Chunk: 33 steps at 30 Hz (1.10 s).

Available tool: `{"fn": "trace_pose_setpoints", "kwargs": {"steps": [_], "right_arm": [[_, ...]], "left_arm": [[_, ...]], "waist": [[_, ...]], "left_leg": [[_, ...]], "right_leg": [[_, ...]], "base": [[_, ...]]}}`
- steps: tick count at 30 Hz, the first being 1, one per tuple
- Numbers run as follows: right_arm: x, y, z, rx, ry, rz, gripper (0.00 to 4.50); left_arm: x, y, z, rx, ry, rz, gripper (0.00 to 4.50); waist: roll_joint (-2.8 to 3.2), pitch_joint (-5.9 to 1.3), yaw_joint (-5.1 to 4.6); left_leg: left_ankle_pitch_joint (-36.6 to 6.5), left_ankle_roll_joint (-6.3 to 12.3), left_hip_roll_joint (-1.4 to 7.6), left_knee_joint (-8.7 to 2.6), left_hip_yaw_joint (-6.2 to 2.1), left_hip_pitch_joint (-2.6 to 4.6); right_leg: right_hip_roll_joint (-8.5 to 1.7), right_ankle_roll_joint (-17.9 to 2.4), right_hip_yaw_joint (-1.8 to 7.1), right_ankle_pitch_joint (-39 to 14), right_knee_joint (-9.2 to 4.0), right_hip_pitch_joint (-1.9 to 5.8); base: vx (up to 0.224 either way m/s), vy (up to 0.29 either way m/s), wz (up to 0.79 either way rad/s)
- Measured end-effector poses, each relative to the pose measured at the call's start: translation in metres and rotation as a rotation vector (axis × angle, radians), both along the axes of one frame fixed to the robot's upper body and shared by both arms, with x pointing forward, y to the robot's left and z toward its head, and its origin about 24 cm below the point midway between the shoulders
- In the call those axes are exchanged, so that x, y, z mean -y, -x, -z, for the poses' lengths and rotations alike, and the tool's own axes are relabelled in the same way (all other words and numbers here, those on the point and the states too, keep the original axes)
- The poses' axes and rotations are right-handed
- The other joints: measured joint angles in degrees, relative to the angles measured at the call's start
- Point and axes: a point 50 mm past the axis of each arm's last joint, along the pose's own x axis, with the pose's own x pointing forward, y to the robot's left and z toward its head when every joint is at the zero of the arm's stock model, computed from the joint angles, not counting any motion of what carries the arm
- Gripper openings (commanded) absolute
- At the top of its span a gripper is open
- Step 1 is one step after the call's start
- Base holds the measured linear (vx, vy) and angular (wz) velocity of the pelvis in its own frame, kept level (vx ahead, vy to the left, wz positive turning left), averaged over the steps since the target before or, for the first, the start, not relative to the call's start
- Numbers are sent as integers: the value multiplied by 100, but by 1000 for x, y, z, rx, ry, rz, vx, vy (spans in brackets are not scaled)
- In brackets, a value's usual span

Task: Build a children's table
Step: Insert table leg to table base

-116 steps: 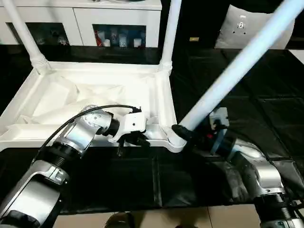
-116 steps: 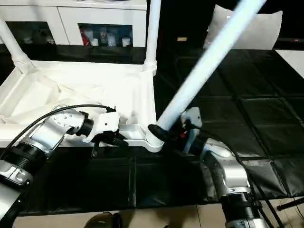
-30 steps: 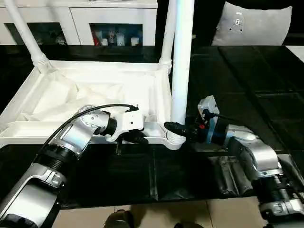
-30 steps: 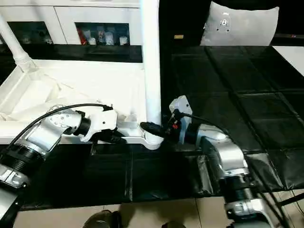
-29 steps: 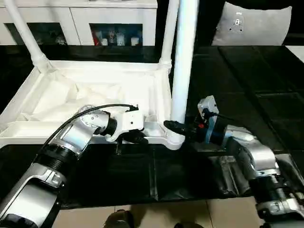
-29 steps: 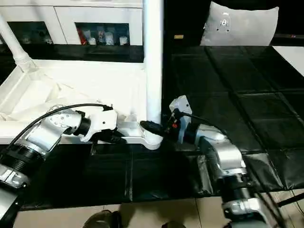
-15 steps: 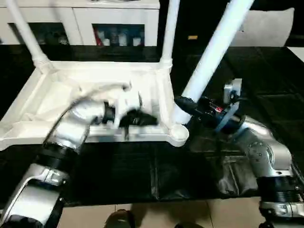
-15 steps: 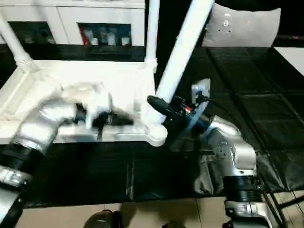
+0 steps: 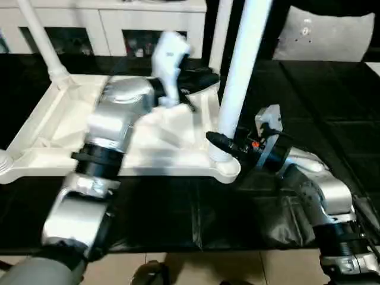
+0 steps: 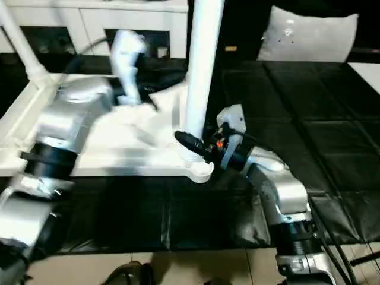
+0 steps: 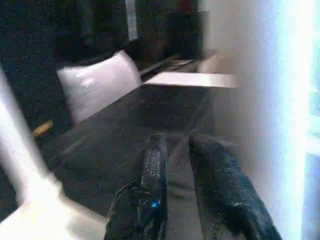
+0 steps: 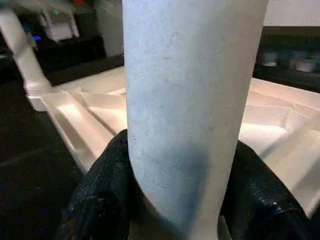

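The white plastic rectangular table top (image 9: 53,127) lies upside down on the work table's black cover, with its ribbed underside facing up. 2 long tapered round white legs already stand in the far corner sockets: 1 at the far left (image 9: 41,41) and 1 at the far right (image 9: 221,29).

The right end effector (image 10: 189,142) holds a fourth long white leg (image 9: 240,71) near its lower end, with 1 black finger (image 12: 100,195) on each side of the leg. This leg stands almost upright, and its foot is at the near right round corner socket (image 9: 224,166). I cannot tell whether it is fully seated in the socket.

The left end effector (image 9: 202,80) is raised above the far part of the table top. Its 2 black fingers (image 11: 155,175) are narrow, with a small gap, and hold nothing.

In my judgement, the step in hand is fitting the fourth leg. The next move calls for keeping the leg straight over the socket and pressing or turning it down until it is firm. The socket at the near left corner (image 9: 3,160) already holds a leg.
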Motion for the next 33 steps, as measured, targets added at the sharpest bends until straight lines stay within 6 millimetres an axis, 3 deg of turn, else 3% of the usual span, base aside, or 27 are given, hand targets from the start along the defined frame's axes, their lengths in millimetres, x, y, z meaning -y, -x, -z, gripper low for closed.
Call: {"fn": "trace_pose_setpoints", "kwargs": {"steps": [5, 10, 15, 16, 19, 23, 29, 33], "right_arm": [[2, -3, -1, 23, 15, 26, 193], [4, -6, 2, 16, 34, 47, 193], [7, -7, 3, 6, 41, 64, 193], [9, -7, 4, 4, 43, 71, 193], [22, -9, 1, 0, 45, 100, 193], [38, -6, -1, -17, 54, 105, 193], [40, -1, 6, -50, 56, 93, 193], [40, 2, 4, -48, 57, 82, 193]], "left_arm": [[16, 16, -7, 18, -15, 29, 92], [19, 17, -6, 14, -29, -15, 92], [5, 10, -2, 35, -82, -72, 92], [0, 7, 0, 37, -97, -90, 109], [-15, 1, 12, 18, -139, -108, 130], [-39, -4, 48, -67, -234, -109, 163], [-34, 16, 85, -194, -328, 150, 169], [-33, 17, 104, -241, -356, 208, 169]], "waist": [[0, 0, -5], [0, 0, -12], [0, 0, -8], [1, -1, -10], [2, -1, -10], [2, -1, -3], [11, -4, 0], [43, -15, -11]], "left_leg": [[7, 4, 0, 2, -2, 5], [8, 2, 0, 7, -2, 9], [8, 2, 0, 6, -4, 8], [8, 2, 0, 6, -4, 8], [8, 2, 0, 6, -4, 7], [8, 2, 0, 5, -4, 6], [8, 2, 0, 5, -4, 6], [10, -2, 0, 3, -5, 14]], "right_leg": [[0, 3, -1, 2, 2, 8], [0, 10, 2, 13, 1, 14], [1, 19, 2, 17, 0, 12], [1, 20, 3, 18, 0, 11], [1, 21, 4, 18, -3, 11], [2, 21, 2, 18, -5, 11], [2, 21, 4, 18, -6, 11], [2, 23, 6, 20, -2, 15]], "base": [[0, 0, 0], [0, 0, 0], [0, 0, 0], [0, 0, 0], [0, 0, 0], [0, 0, 0], [0, 0, 0], [0, 0, 0]]}}
